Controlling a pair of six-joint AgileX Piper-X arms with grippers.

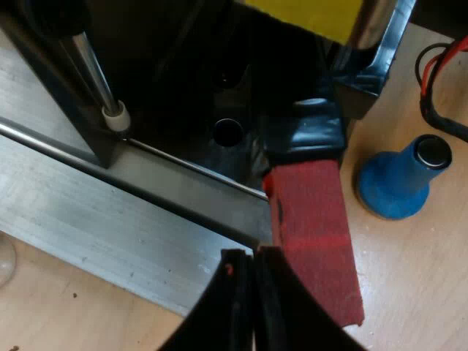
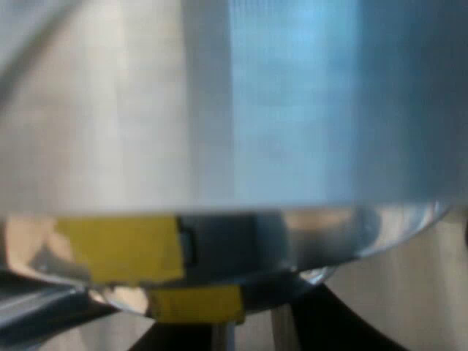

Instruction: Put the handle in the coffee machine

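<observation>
**Left gripper** [image 1: 248, 276]: jaws closed together with nothing between them. The tips sit at the side of the red end [image 1: 314, 234], touching it or nearly so, over the edge of the steel drip tray [image 1: 131, 212].

**Holder handle** [image 1: 307, 135]: the dark part runs in under the espresso machine's front [image 1: 183, 73]. The red end juts out over the wooden table [image 1: 409, 292]. The metal end is partly in view.

**Blue tamper** [image 1: 398, 183]: stands on its base on the table, near the handle and apart from it.

**Right gripper** [image 2: 245, 333]: close against a shiny metal rim [image 2: 329, 227] bearing yellow tape [image 2: 121, 248]. Its jaw state cannot be told.
</observation>
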